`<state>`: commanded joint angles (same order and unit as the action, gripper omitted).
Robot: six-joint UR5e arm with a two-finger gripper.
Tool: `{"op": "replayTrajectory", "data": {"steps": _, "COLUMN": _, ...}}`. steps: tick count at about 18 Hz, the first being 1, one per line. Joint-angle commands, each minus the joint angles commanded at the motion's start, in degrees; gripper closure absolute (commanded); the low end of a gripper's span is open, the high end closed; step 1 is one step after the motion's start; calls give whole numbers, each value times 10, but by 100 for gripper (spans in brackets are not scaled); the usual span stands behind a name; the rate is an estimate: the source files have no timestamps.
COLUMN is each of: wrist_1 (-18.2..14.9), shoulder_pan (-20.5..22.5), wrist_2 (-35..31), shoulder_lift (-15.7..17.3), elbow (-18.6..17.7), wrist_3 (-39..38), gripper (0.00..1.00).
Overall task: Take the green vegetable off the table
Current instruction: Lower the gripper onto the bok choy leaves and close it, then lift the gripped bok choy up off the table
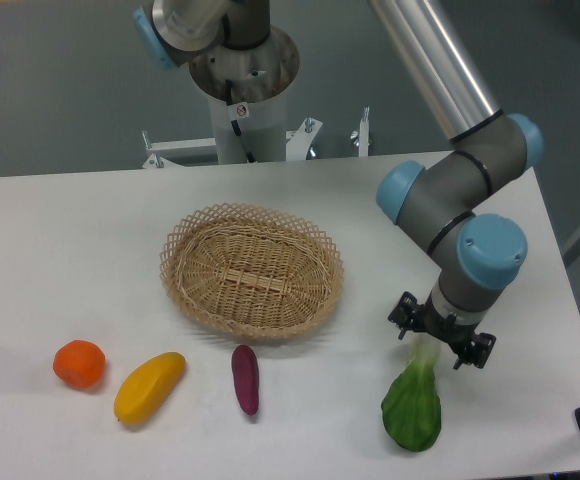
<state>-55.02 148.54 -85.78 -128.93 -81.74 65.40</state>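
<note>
The green vegetable (412, 404) lies on the white table (70, 260) near the front right, its dark leafy end toward the front edge and its pale stem pointing back. My gripper (438, 338) hangs right over the stem end, partly covering it. The jaws stand apart, one dark finger on each side of the stem, with nothing gripped.
An oval wicker basket (251, 270) sits at mid-table. Along the front lie a small purple eggplant piece (245, 378), a yellow mango piece (149, 386) and an orange fruit (79, 364). The arm's base column (241, 90) rises behind the table.
</note>
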Motion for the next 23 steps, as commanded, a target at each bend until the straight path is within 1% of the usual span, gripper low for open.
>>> {"op": "replayTrajectory", "data": {"steps": 3, "wrist_1": 9, "shoulder_pan": -7, "wrist_2": -8, "shoulder_lift": -11, "elbow": 2, "wrist_3": -22, "gripper": 0}}
{"op": "replayTrajectory", "data": {"steps": 5, "wrist_1": 28, "shoulder_pan": -11, "wrist_2": -25, "shoulder_lift": -18, "elbow": 1, "wrist_3": -39, "gripper": 0}}
{"op": "replayTrajectory", "data": {"steps": 6, "wrist_1": 32, "shoulder_pan": -12, "wrist_2": -34, "shoulder_lift": -20, "elbow": 1, "wrist_3": -40, "gripper": 0}}
{"op": "replayTrajectory", "data": {"steps": 7, "wrist_1": 33, "shoulder_pan": -12, "wrist_2": -37, "shoulder_lift": -21, "elbow": 1, "wrist_3": -41, "gripper": 2}}
{"op": "replayTrajectory", "data": {"steps": 8, "wrist_1": 33, "shoulder_pan": -12, "wrist_2": -37, "shoulder_lift": -21, "elbow": 1, "wrist_3": -40, "gripper": 11}}
{"op": "replayTrajectory", "data": {"steps": 9, "wrist_1": 33, "shoulder_pan": -13, "wrist_2": -39, "shoulder_lift": -22, "elbow": 0, "wrist_3": -41, "gripper": 26}}
{"op": "replayTrajectory", "data": {"steps": 10, "wrist_1": 33, "shoulder_pan": -13, "wrist_2": -44, "shoulder_lift": -23, "elbow": 0, "wrist_3": -41, "gripper": 35}}
{"op": "replayTrajectory", "data": {"steps": 11, "wrist_1": 33, "shoulder_pan": -16, "wrist_2": -54, "shoulder_lift": -23, "elbow": 1, "wrist_3": -40, "gripper": 39}}
{"op": "replayTrajectory", "data": {"steps": 13, "wrist_1": 33, "shoulder_pan": -18, "wrist_2": -73, "shoulder_lift": -23, "elbow": 1, "wrist_3": -41, "gripper": 52}}
{"op": "replayTrajectory", "data": {"steps": 15, "wrist_1": 32, "shoulder_pan": -18, "wrist_2": -69, "shoulder_lift": -21, "elbow": 6, "wrist_3": -41, "gripper": 67}}
{"op": "replayTrajectory", "data": {"steps": 16, "wrist_1": 31, "shoulder_pan": -18, "wrist_2": -67, "shoulder_lift": -20, "elbow": 8, "wrist_3": -41, "gripper": 70}}
{"op": "replayTrajectory", "data": {"steps": 18, "wrist_1": 27, "shoulder_pan": -17, "wrist_2": -65, "shoulder_lift": -15, "elbow": 9, "wrist_3": -41, "gripper": 86}}
{"op": "replayTrajectory", "data": {"steps": 19, "wrist_1": 26, "shoulder_pan": -16, "wrist_2": -62, "shoulder_lift": -11, "elbow": 9, "wrist_3": -41, "gripper": 88}}
{"op": "replayTrajectory", "data": {"steps": 23, "wrist_1": 24, "shoulder_pan": -10, "wrist_2": -30, "shoulder_lift": 3, "elbow": 6, "wrist_3": -41, "gripper": 87}}
